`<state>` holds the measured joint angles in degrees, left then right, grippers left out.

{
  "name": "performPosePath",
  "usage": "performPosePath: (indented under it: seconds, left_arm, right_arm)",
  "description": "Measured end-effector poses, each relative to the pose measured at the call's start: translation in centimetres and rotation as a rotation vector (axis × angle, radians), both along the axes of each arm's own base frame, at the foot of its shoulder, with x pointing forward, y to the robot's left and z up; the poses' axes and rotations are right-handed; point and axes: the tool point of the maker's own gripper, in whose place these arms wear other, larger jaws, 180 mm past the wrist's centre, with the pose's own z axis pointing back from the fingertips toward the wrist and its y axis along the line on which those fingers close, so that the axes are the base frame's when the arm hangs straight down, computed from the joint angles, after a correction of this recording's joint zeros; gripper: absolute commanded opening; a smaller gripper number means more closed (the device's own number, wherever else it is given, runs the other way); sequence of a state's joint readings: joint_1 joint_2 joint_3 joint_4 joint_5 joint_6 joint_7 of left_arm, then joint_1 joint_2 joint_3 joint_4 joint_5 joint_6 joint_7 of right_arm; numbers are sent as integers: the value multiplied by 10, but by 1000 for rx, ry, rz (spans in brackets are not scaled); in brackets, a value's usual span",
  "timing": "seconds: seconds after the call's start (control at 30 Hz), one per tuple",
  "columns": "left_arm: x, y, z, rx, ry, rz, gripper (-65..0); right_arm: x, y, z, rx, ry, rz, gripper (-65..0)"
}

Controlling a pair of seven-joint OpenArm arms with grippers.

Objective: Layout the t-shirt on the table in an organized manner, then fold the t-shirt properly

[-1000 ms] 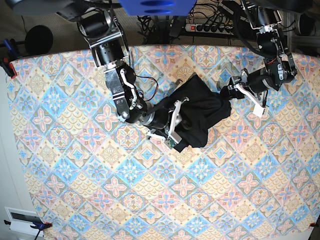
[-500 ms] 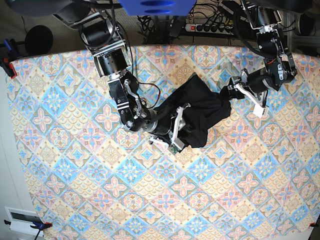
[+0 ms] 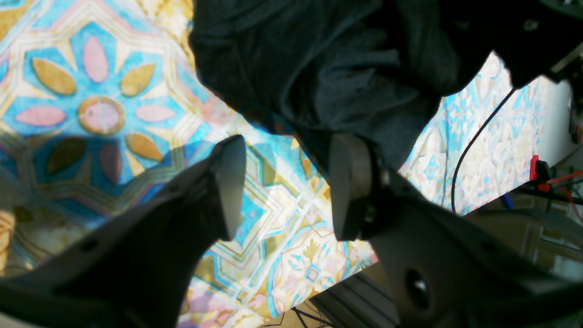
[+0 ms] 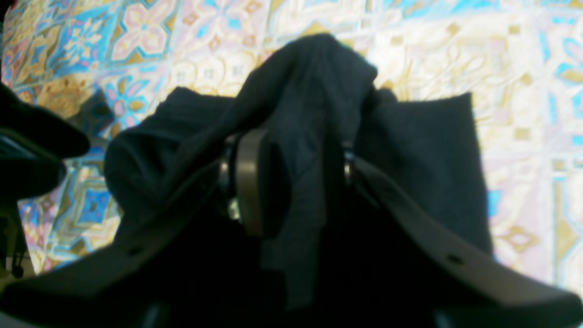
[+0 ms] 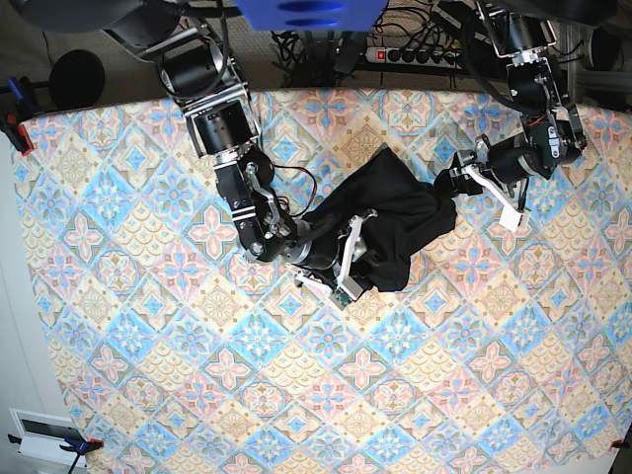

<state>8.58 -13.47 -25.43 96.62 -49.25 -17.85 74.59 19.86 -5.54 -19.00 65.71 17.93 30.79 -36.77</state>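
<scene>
Right gripper: two dark fingers straddling a raised fold of the t-shirt, jaws set moderately apart; cloth drapes between the pads and hangs down; whether it's actually pinched I cannot tell; in the base view this gripper sits at the garment's lower-left edge. Left gripper: two dark fingers with flat pads, jaws part open, the shirt's dark edge and tabletop pattern between them; right-hand pad sits just at the hem of the shirt; contact unclear; in the base view it is at the shirt's right end.

Counts: one t-shirt, two arms, two grippers, one table.

Shirt: plain black, thin soft fabric, no print; bunched in a crumpled lump with several folds, not flat; lies upper-centre on the table between the two grippers.

Table: rectangular top under a cloth of repeating diamond tiles, floral motifs in pastel blue, pink, yellow and cream; cloth lies flat with slight wrinkles.

Off the table at the lower left of the base view: one white power strip; behind the far edge: a tangle of black cables; one thin black cable runs across the left wrist view.
</scene>
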Motion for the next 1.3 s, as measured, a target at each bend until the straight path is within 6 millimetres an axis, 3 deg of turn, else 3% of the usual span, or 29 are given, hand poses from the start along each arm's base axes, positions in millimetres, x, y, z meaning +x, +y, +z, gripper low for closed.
performPosePath:
  seconds: [0.27,1.3]
  left_arm:
    - [0,0,0,0,-1,0,-358]
    - [0,0,0,0,0,0,-358]
  right_arm:
    - [9,-12,2,9,-2,-43,-456]
    - [14,-10,9,11,-20,-36,-489]
